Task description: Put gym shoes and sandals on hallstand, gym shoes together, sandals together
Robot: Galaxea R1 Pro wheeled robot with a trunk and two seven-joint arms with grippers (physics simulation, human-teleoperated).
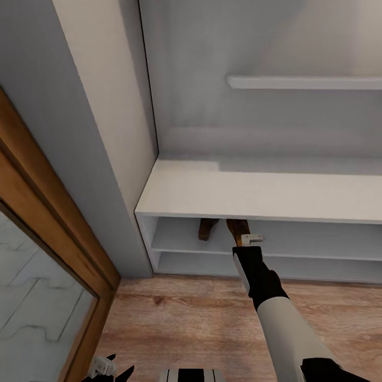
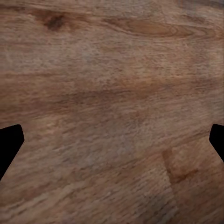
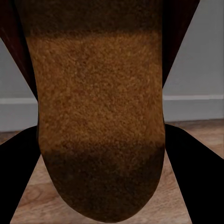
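Right gripper is pinching a sandal at the mouth of the hallstand's upper open shelf row, toe end hidden under the bench top. Second sandal sits just beside it on that shelf, prob upright but half cut off. Left gripper is spread wide over the corridor floor, w/ nothing between the fingers.

Grey wall, wood-framed doorway, and a high pale shelf.
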